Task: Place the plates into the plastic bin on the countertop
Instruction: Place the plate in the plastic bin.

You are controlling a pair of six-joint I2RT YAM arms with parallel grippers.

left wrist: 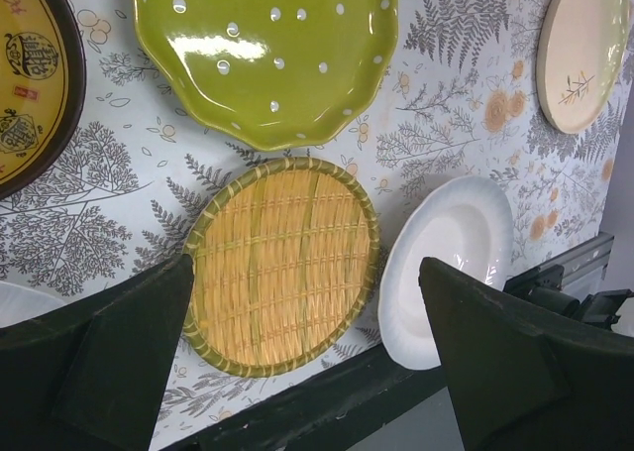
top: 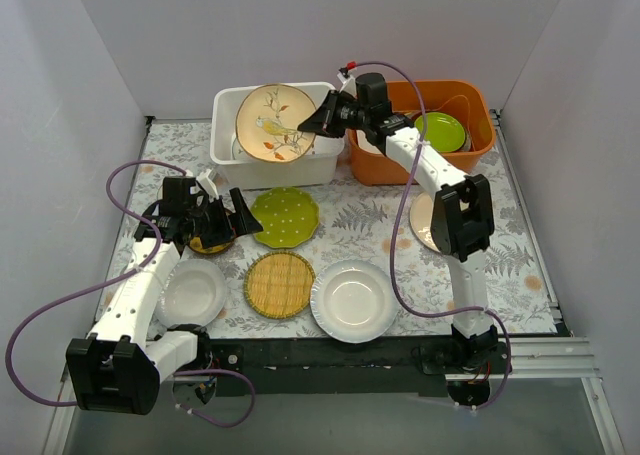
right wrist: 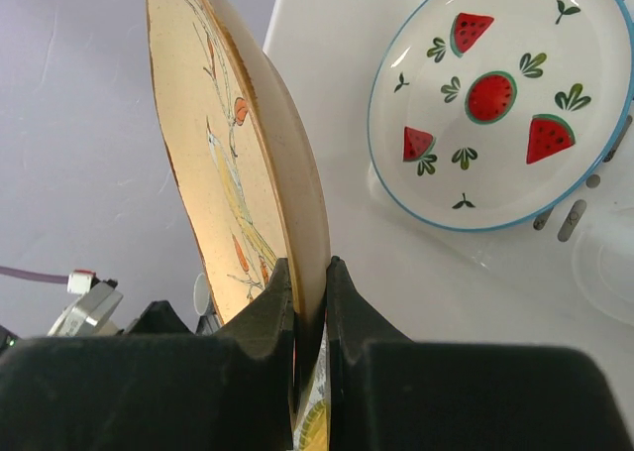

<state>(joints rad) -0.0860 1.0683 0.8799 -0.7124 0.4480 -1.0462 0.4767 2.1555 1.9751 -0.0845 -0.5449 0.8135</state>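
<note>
While tilted over the white rectangular plastic bin [top: 226,99] at the far edge of the countertop [top: 372,231], the beige round bird-and-branch plate [top: 276,122] is pinched by its rim in the right gripper [right wrist: 309,273] — judged stiff, slick, breakable; the left gripper [left wrist: 307,312] is spread wide, empty.

Desk [top: 370,230] is wearing a grey-white cloth [left wrist: 456,104] printed with ferns and orange flowers. White plastic bin [top: 280,172] is standing at the far edge, centre. Orange tub [top: 420,165] is sitting just beside it on the right. Green dotted plate [top: 285,217] is lying in front of the bin. Woven bamboo plate [top: 279,284] is resting nearer, with a white plate [top: 354,301] close on its right. Second white plate [top: 195,290] is lying at near left. Small dark-yellow patterned plate [left wrist: 25,74] is sitting left of the green one, partly hidden from overhead. Beige plate [left wrist: 584,50] is lying at right, also partly hidden.
</note>
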